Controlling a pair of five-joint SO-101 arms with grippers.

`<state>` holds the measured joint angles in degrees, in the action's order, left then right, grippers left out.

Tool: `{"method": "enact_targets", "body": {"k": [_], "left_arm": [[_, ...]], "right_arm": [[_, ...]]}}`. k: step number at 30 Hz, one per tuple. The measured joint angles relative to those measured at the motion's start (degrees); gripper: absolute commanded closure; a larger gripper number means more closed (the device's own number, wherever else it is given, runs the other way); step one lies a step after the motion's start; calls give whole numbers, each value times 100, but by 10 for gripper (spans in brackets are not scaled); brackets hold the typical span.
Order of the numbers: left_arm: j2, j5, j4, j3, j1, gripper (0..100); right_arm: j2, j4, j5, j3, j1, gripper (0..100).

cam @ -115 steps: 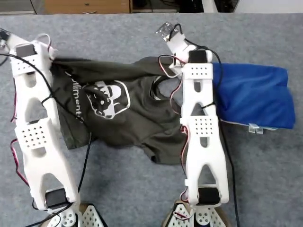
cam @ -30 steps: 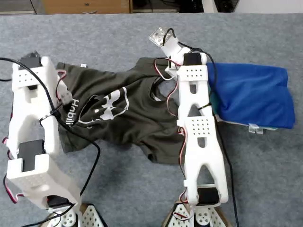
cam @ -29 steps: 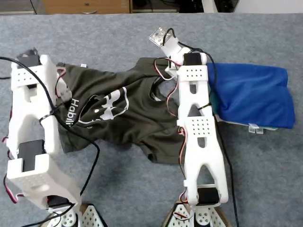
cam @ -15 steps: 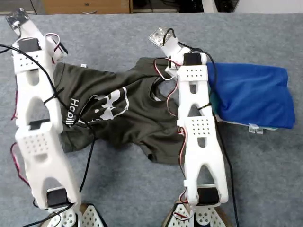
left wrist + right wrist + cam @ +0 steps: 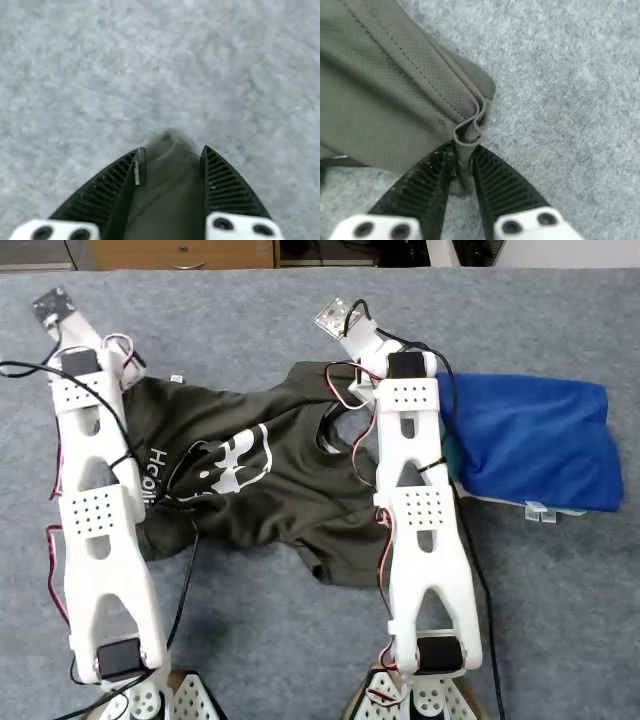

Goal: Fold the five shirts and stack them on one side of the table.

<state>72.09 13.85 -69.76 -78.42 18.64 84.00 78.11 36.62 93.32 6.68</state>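
Note:
A dark olive shirt (image 5: 270,490) with a white print lies spread and rumpled on the grey table (image 5: 250,310) between the two arms. My left gripper (image 5: 118,368) is at the shirt's far left corner. In the left wrist view it (image 5: 170,150) stands open, and the tip of the shirt (image 5: 167,200) lies between its fingers. My right gripper (image 5: 352,380) is at the shirt's far right shoulder. The right wrist view shows it (image 5: 464,150) shut on a pinched fold of the shirt (image 5: 385,90).
A folded blue shirt (image 5: 535,440) lies on top of other folded cloth at the right side of the table, next to the right arm. Wooden furniture (image 5: 180,252) runs along the far edge. Bare grey table lies in front of the shirt.
The left arm swung from above the shirt's left part out to the far left corner, then drew slightly back and right. The right arm and the blue shirt stayed still.

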Motion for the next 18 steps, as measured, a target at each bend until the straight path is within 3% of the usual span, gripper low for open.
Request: {"method": "enact_targets", "body": {"k": [11, 15, 18], "left_arm": [[9, -88, 290, 158, -9, 825], [9, -862, 360, 360, -176, 895], [9, -1380, 369, 369, -308, 846]], "right_arm": [[0, 0, 0, 0, 0, 997], [0, -9, 0, 0, 0, 997], [0, -9, 0, 0, 0, 997]]}}
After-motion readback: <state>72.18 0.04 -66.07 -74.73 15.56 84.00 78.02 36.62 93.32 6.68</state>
